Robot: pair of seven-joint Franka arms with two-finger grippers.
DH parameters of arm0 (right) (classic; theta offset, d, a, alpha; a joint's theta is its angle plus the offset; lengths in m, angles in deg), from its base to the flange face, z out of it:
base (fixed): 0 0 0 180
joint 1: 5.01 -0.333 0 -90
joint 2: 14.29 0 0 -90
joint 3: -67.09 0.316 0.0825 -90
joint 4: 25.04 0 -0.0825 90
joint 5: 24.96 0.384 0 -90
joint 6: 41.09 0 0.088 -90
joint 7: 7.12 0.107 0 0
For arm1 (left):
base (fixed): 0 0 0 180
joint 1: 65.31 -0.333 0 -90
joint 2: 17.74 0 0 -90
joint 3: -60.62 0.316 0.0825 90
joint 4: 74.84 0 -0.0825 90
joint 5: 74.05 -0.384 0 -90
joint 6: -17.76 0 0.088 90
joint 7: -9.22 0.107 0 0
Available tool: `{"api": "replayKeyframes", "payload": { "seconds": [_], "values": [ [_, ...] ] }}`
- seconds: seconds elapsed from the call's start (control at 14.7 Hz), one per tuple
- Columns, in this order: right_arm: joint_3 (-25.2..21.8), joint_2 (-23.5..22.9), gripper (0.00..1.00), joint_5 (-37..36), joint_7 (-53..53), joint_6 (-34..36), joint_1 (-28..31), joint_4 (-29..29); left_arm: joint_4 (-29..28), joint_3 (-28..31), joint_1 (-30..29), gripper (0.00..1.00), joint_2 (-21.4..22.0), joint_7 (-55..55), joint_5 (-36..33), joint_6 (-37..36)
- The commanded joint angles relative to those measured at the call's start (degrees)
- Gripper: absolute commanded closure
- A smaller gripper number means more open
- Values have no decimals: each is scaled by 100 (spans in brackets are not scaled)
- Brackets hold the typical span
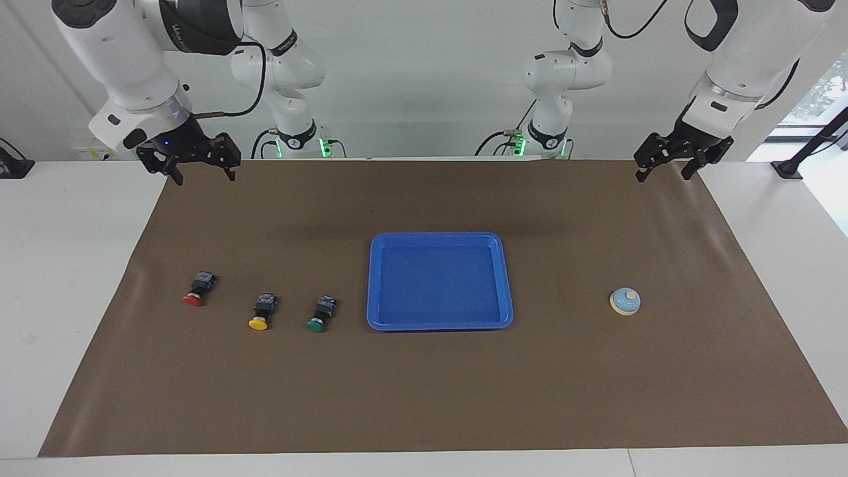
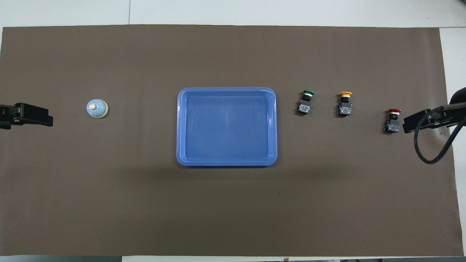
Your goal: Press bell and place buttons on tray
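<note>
The blue tray [image 1: 374,278] lies empty in the middle of the brown mat; it also shows in the overhead view [image 2: 180,127]. The light-blue bell [image 1: 625,301] [image 2: 97,108] stands toward the left arm's end. Three buttons lie on their sides in a row toward the right arm's end: green [image 1: 322,313] [image 2: 305,102] closest to the tray, then yellow [image 1: 263,311] [image 2: 344,103], then red [image 1: 199,289] [image 2: 393,120]. My left gripper [image 1: 664,173] [image 2: 36,115] hangs open and empty above the middle of the mat's end near its base. My right gripper [image 1: 203,173] [image 2: 415,123] hangs open and empty above the middle of the other end.
A brown mat [image 1: 424,397] covers most of the white table. A black cable [image 2: 433,153] loops from the right arm over the mat's end. Wide bare mat lies between the tray and the bell.
</note>
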Motion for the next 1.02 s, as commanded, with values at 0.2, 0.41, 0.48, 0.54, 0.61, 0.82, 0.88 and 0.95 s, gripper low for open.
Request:
{"api": "replayKeyframes", "payload": {
  "seconds": [0.2, 0.41, 0.48, 0.54, 0.61, 0.82, 0.88, 0.95],
  "values": [
    [51, 77, 0, -30, -22, 21, 71, 61, -42, 36, 45, 0, 69, -44, 13, -70],
    [51, 77, 0, -30, -22, 21, 71, 61, -52, 36, 71, 0, 51, -10, 13, 53],
    [51, 77, 0, -30, -22, 21, 71, 61, -60, 36, 71, 0, 16, 8, 13, 202],
    [51, 85, 0, -30, -22, 21, 71, 61, -139, 36, 71, 0, -27, 8, 5, 351],
    [51, 77, 0, -30, -22, 21, 71, 61, -200, 36, 71, 14, -124, -1, 5, 553],
    [51, 77, 0, -30, -22, 21, 71, 61, -271, 45, 53, 60, -527, 8, 5, 1001],
    [51, 77, 0, -30, -22, 21, 71, 61, -306, 45, 45, 77, -668, -1, 5, 1194],
    [51, 77, 0, -30, -22, 21, 71, 61, -367, 45, 18, 95, -774, -1, 5, 1379]
  ]
}}
